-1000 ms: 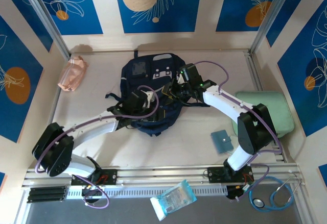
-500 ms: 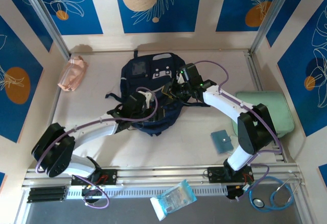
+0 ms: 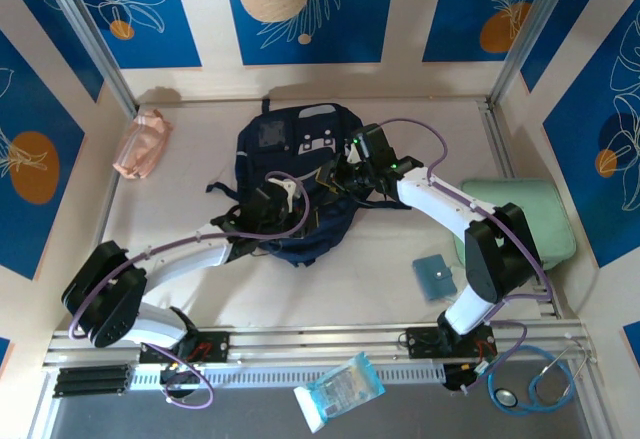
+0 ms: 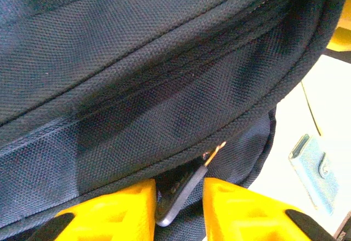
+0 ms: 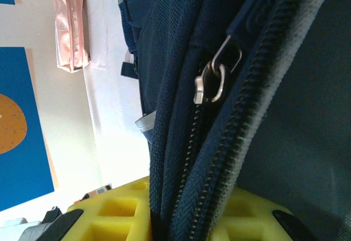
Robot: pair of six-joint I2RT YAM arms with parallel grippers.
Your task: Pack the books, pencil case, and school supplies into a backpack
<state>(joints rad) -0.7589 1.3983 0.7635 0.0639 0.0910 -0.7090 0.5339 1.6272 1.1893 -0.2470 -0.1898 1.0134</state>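
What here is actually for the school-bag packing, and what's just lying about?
For the job: backpack, pink pencil case, teal pad.
Just lying about: mint-green case, plastic-wrapped packet, stethoscope.

Backpack (image 3: pixel 295 174): dark navy, coarse woven texture, black straps, grey-white front patches. Pencil case (image 3: pixel 142 144): pale pink, shiny. Square pad (image 3: pixel 434 277): teal. Zip case (image 3: pixel 535 221): mint green. Packet (image 3: pixel 340 389): blue and white under clear wrap. Stethoscope (image 3: pixel 540 379): blue tubing, silver head. Table (image 3: pixel 350 289): off-white. Wall panels (image 3: pixel 310 9): deep blue, white line-drawn leaves, orange and peach discs, cream strips between. Left arm (image 3: pixel 185 251) and right arm (image 3: pixel 440 199): white shells, black joints, purple cables. Left gripper (image 4: pixel 180 197): yellow fingers. Zipper pull (image 4: pixel 192 183): dark, brassy tip. Right gripper (image 5: pixel 181 208): yellow fingers. Zipper slider (image 5: pixel 211 82): silver, navy teeth alongside.
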